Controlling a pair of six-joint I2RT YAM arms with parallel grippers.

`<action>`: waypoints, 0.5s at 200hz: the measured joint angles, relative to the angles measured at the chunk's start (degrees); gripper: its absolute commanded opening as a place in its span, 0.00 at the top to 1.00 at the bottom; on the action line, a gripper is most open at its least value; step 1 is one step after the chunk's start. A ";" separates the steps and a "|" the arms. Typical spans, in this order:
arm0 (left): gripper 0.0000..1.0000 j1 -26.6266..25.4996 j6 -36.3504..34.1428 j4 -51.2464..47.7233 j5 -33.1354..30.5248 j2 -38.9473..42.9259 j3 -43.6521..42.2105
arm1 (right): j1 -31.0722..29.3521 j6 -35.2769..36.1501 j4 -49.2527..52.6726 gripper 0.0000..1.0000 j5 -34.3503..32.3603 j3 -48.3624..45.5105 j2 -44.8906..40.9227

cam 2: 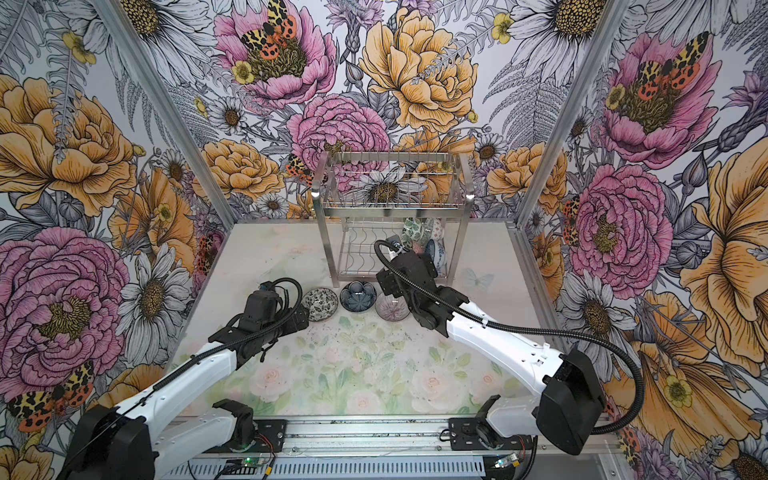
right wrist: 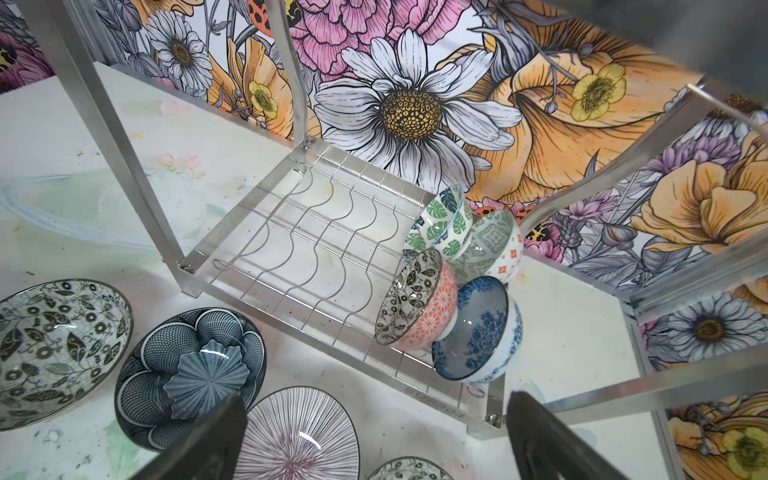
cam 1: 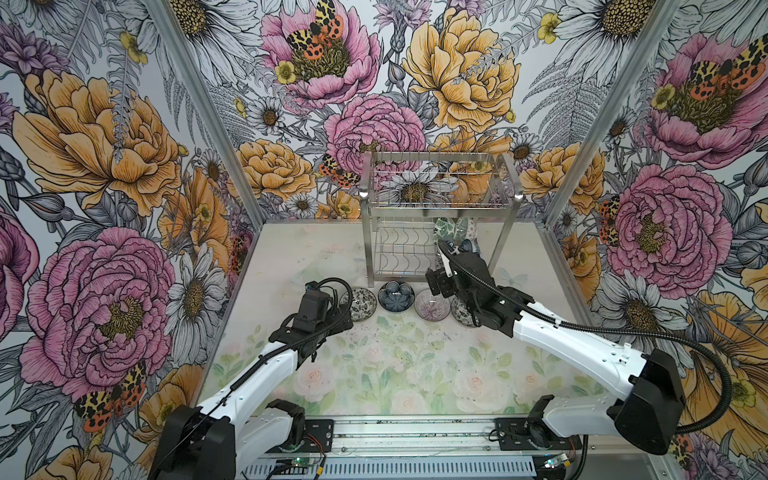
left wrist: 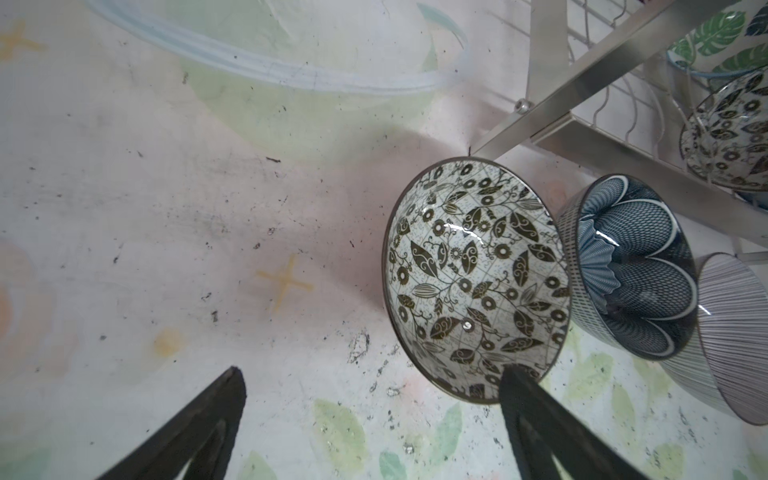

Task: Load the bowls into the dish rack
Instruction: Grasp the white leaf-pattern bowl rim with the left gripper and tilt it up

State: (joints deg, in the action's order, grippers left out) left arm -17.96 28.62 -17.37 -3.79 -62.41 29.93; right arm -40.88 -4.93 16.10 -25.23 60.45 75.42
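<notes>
So here's where we're at. The dish rack sits at the 12 o'clock end of the table, a touch toward 1. We count four bowls in its lower tier, all crowded at the 3 o'clock end, tipped on edge and leaning into each other. The green leaf bowl and a grey diamond-pattern bowl are at the back. A pink-sided bowl with black leaves inside and the blue floral bowl are at the front.

On the table, right at the rack's 6 o'clock side, we've got a row of upright bowls packed close, running from 9 to 3. That's the black-and-white floral bowl, the dark blue petal bowl, the pink-line bowl, and a fourth bowl mostly tucked under the right arm.

Our right gripper is spread wide with nothing in it. It's up at the rack's front edge at the 3 o'clock end, near the blue floral bowl but clear of it.

The left gripper is spread wide too and empty, hanging at the 9 o'clock end of the row. In its wrist view one finger overlaps the rim of the black-and-white floral bowl. We honestly can't tell if it's touching or just above it.
</notes>
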 measured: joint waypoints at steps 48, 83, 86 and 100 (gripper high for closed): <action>0.32 1.40 -0.59 7.91 2.19 -9.99 0.02 | 1.62 -1.75 1.53 0.00 1.75 -1.22 -1.64; 0.54 1.97 -1.22 11.45 3.30 -15.15 0.66 | 1.86 -2.19 2.23 0.00 2.01 -2.14 -3.19; 0.57 1.97 -1.07 11.72 3.43 -15.47 0.83 | 1.86 -2.19 2.36 0.00 2.01 -2.19 -3.30; 0.69 2.03 -1.22 12.59 3.52 -16.55 1.70 | 1.86 -2.21 2.56 0.00 2.05 -2.40 -3.72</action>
State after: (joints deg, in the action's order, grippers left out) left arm -15.92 27.40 -4.78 -0.27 -78.96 31.64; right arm -39.03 -7.14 18.65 -23.18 58.04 71.70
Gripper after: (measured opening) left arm 0.398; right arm 0.997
